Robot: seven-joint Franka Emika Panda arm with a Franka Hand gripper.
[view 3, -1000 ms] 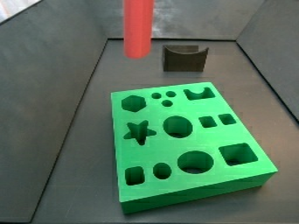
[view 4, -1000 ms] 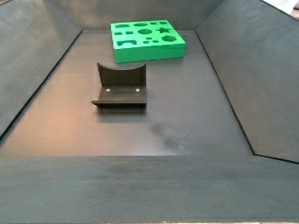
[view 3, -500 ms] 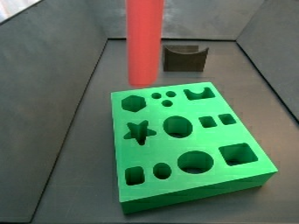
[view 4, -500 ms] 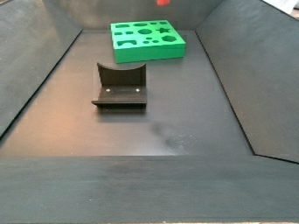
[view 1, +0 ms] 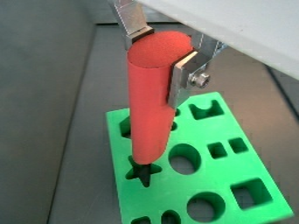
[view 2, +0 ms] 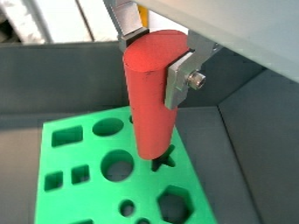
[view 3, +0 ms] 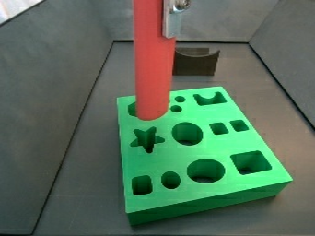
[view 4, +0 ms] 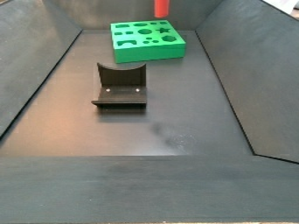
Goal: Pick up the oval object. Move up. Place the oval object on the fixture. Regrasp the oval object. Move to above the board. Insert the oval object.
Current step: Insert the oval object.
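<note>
The oval object (view 3: 149, 64) is a long red-orange peg hanging upright, and my gripper (view 1: 162, 54) is shut on its upper end. Both wrist views show silver fingers (view 2: 181, 77) pressing the oval object (view 2: 149, 96) from two sides. Its lower end hangs over the green board (view 3: 234, 147), in line with the star and hexagon holes. I cannot tell whether it touches the board. In a side view only the oval object's tip (view 4: 163, 7) shows at the top edge, just over the board (view 4: 146, 39). The dark fixture (view 4: 119, 86) stands bare on the floor.
Grey sloping walls close in the dark floor (view 4: 163, 131) on all sides. The fixture (view 3: 194, 61) sits behind the board near the back wall. The board (view 1: 233, 166) has several holes of other shapes around the peg's lower end.
The oval object has come down steadily in my gripper, from high near the back wall to close over the board. Board and fixture have not moved.
</note>
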